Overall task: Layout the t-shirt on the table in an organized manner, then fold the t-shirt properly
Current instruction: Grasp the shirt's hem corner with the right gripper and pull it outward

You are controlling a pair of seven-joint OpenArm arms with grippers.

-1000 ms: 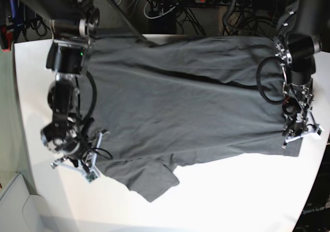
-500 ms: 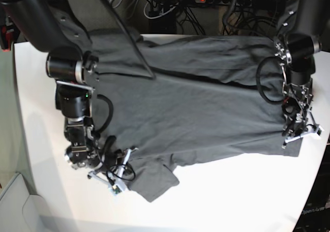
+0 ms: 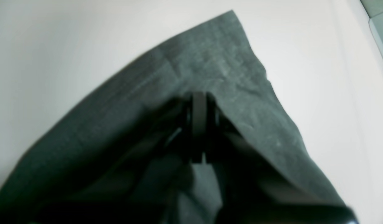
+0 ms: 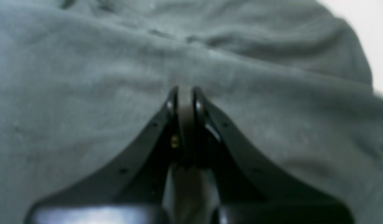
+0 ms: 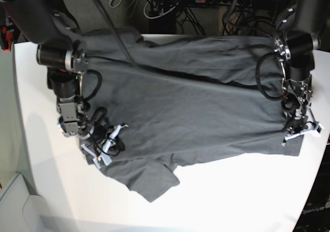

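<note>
Both grippers are pinching the t-shirt (image 5: 191, 108): my right gripper (image 4: 185, 93) is pressed together on a fold near the shoulder, my left gripper (image 3: 199, 99) on a hem corner. I am judging the cloth light, limp and prone to sagging, best taken at edges and corners. It is lying spread, rumpled, across the table (image 5: 232, 196) between my arms.

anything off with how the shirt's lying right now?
Yes. The t-shirt isn't flat: one sleeve is crumpled under its near edge, and a long diagonal crease crosses the body. Both grippers, left and right, pinch it.
</note>
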